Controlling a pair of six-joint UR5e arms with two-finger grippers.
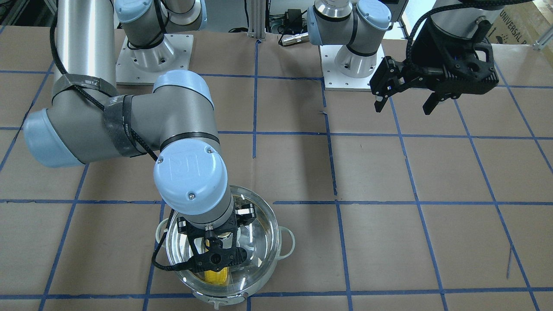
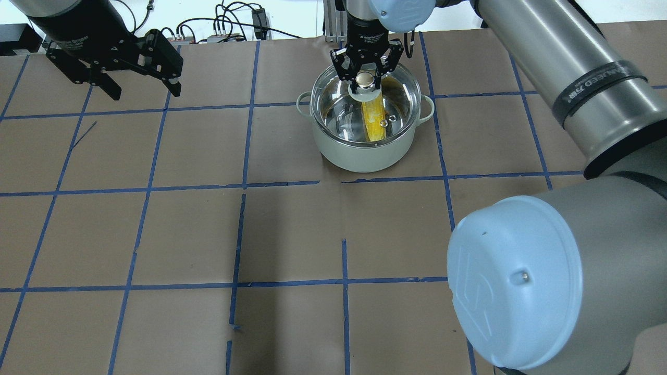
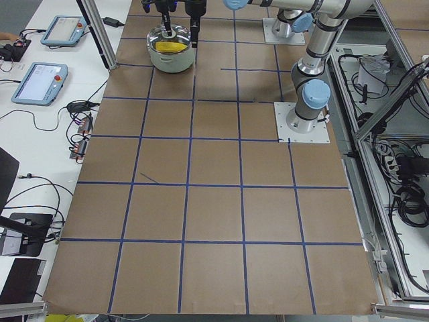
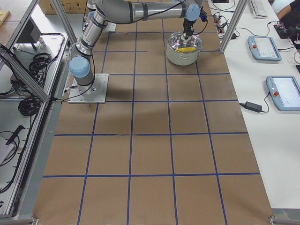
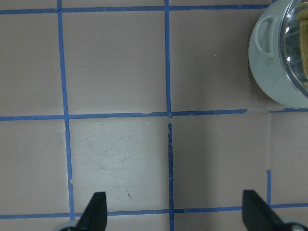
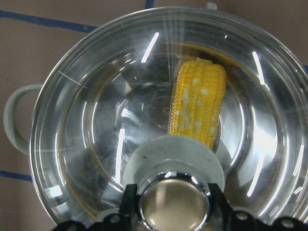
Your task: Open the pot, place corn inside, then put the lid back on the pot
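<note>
A round steel pot (image 2: 365, 153) with a pale outer wall and two pale loop handles is seen on the brown paper-covered surface (image 2: 182, 234) marked with a blue tape grid, on the far side just right of centre in the overhead view; its mouth is covered by a round clear glass domed lid (image 2: 338, 112) with a pale knob capped in shiny metal; whether the lid is fully seated on the rim cannot be told; a yellow husked corn cob (image 2: 375, 125) is seen through the glass, lying on the pot's floor, one end near the wall and the other hidden under the knob

The right hand (image 2: 365, 78) is held directly above the lid, pointing down; in the right wrist view the corn cob (image 6: 199, 103) is shown beneath the lid (image 6: 96, 144), and the black fingers of the right hand (image 6: 173, 207) are pressed against both sides of the knob, so the lid is pinched by its knob

The left hand (image 2: 146, 94) is held above the surface at the far left, well apart from the pot, with its fingers spread wide and nothing between them; in the left wrist view the left hand (image 5: 174, 196) is seen over bare grid, with the pot (image 5: 269, 62) at the upper right edge
</note>
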